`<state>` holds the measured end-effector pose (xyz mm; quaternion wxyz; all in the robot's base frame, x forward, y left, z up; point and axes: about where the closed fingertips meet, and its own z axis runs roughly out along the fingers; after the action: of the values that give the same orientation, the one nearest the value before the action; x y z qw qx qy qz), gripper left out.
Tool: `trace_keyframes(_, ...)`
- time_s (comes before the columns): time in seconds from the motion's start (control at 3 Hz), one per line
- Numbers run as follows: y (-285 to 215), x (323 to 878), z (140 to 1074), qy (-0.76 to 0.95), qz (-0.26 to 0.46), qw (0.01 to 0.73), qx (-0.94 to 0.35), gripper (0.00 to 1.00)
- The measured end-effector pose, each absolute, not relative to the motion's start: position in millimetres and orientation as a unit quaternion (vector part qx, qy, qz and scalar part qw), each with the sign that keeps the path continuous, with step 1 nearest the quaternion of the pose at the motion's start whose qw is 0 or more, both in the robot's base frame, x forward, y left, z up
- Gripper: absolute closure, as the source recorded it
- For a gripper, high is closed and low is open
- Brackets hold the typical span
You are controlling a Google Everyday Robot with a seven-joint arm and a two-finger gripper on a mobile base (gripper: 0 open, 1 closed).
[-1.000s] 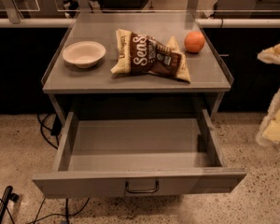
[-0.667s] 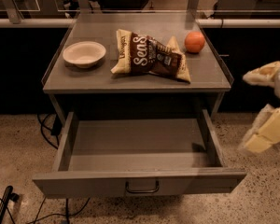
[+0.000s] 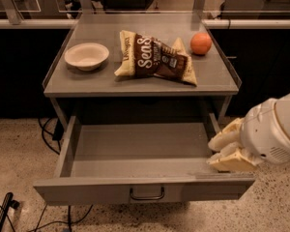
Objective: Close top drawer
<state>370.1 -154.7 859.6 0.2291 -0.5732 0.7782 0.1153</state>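
The top drawer (image 3: 135, 146) is a wide grey metal drawer pulled fully out of the cabinet, its shallow tray bare. Its flat front panel (image 3: 87, 192) faces me at the bottom, with a dark wire loop handle (image 3: 147, 195) at centre. My gripper (image 3: 225, 151), cream-coloured, comes in from the right on a white arm (image 3: 275, 129). It sits at the drawer's right front corner, over the right side wall, just behind the front panel.
On the grey cabinet top (image 3: 87, 83) lie a white bowl (image 3: 86, 55), a brown and cream chip bag (image 3: 154, 57) and an orange (image 3: 201, 43). Black cables (image 3: 48, 139) run over the speckled floor at the left. Dark counters stand behind.
My gripper and arm have moved left and down from the right edge of view to the drawer's right front corner. The drawer has not moved.
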Motion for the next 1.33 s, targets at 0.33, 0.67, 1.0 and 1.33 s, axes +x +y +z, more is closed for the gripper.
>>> trace_keyframes(0.33, -155, 368, 855, 0.779, 0.116, 0.224, -0.573, 0.93)
trace_keyframes(0.67, -155, 368, 855, 0.780, 0.117, 0.224, -0.573, 1.00)
trace_keyframes(1.0, -156, 361, 831, 0.794, 0.144, 0.221, -0.548, 1.00)
trace_keyframes(1.33, -167, 347, 788, 0.819, 0.178, 0.226, -0.496, 1.00)
